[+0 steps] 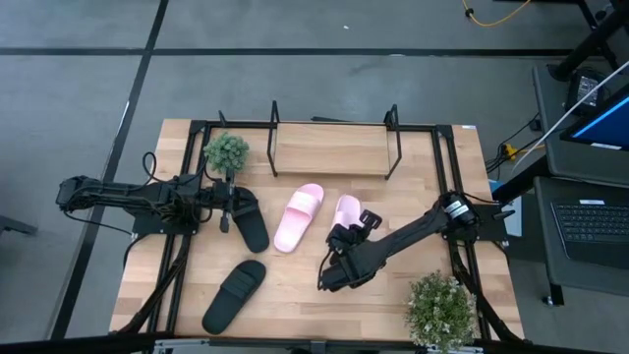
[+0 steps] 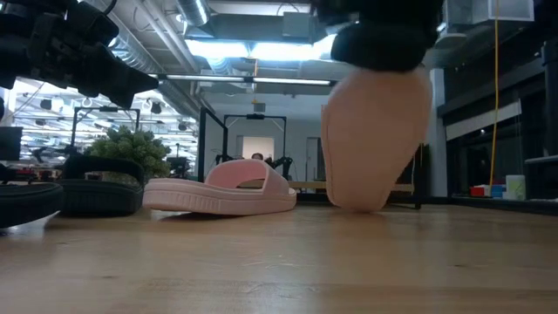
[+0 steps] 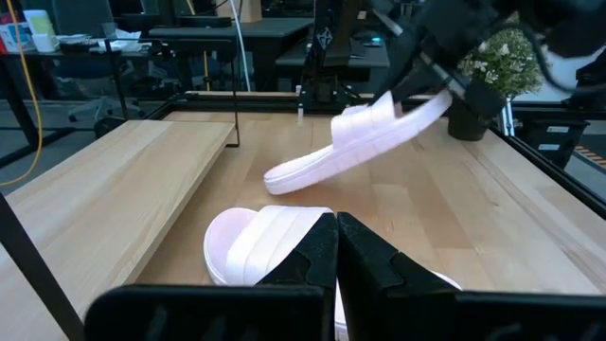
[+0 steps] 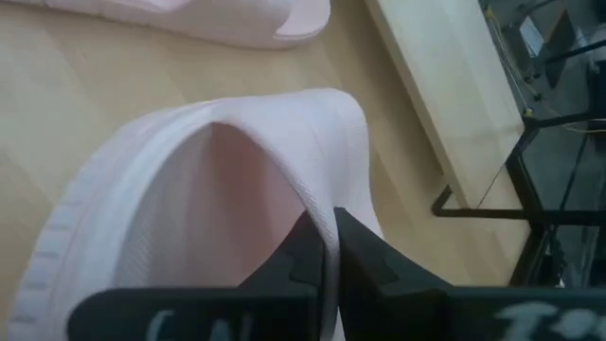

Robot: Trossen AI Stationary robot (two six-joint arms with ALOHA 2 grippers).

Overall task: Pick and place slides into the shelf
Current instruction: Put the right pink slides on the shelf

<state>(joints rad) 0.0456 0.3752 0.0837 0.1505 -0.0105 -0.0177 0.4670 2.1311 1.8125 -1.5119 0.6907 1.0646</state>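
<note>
My right gripper (image 1: 344,241) is shut on a pale pink slide (image 1: 348,209), which also shows in the left wrist view (image 3: 365,142), right of the table's middle. The second pink slide (image 1: 298,216) lies flat on its sole beside it. One black slide (image 1: 249,222) lies at the left and another (image 1: 233,295) near the front edge. My left gripper (image 1: 225,208) is shut and empty next to the first black slide. The shelf (image 1: 334,147) stands at the far edge with a bare board. My right gripper pinches the pink slide's wide strap at its edge (image 4: 333,194) between its two fingers. The slide is tilted steeply, its held end up (image 3: 431,104) and its other end (image 3: 275,175) low by the table; whether that end touches the table, I cannot tell.
A small potted plant (image 1: 226,152) stands at the far left by the shelf, and another (image 1: 440,307) at the near right corner. The shelf's black wire frame (image 1: 393,133) rises at both ends of its board.
</note>
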